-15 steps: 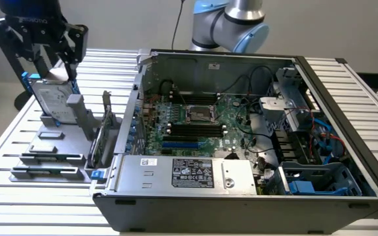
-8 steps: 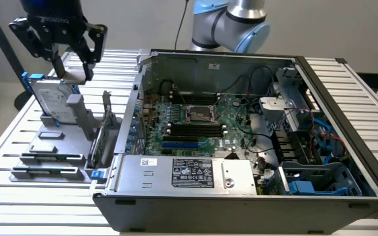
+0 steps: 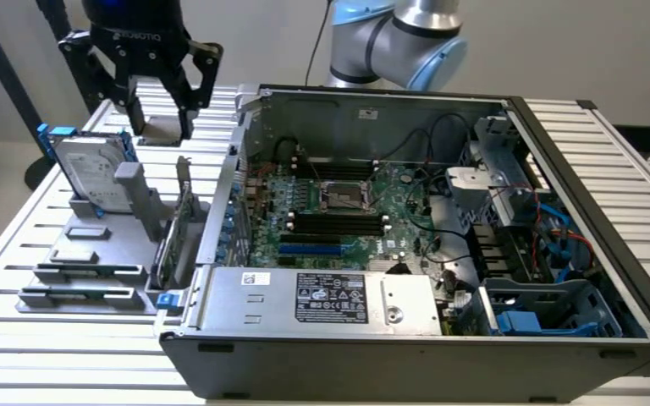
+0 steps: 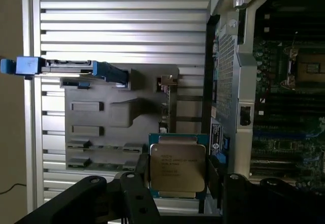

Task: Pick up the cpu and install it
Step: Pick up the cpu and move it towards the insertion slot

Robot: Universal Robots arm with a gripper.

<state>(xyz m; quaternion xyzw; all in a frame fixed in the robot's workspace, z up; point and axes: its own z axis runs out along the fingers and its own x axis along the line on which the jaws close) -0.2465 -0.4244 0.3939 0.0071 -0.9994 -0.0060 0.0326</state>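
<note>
The wrist view looks down past the black pincer (image 4: 177, 177). Its 2 fingers (image 4: 143, 172) stand wide apart, clamped on opposite edges of the cpu (image 4: 176, 165). Here the chip shows a flat square top of matte silver metal with lines of small print and a thin green rim. It hangs in the air and looks large against the grey holder block (image 4: 122, 117) on the counter (image 4: 122, 21) below.

The exterior view adds the height. The pincer (image 3: 165, 131) is well above the counter (image 3: 9, 338), toward the exterior view's left and outside the case. From this side the cpu (image 3: 167, 127) is a dull grey plate between the fingertips.

The counter is made of pale ribbed aluminium slats. The holder block is moulded grey with rectangular recesses. A silver hard drive (image 3: 90, 169) in a blue bracket stands upright in it, and the wrist view sees the drive edge-on (image 4: 66, 66). 2 long dark memory sticks (image 3: 85, 273) lie at the block's near end.

To the exterior view's right an open computer case (image 3: 415, 359) of dark sheet metal lies on its side. Inside are a green motherboard (image 3: 393, 194), a square socket (image 3: 345, 196) and a labelled power supply box (image 3: 302, 296). The case's perforated steel wall (image 4: 226, 82) stands between the pincer and the socket (image 4: 307, 69). The pale blue-grey arm (image 3: 399, 38) rises behind the case.
</note>
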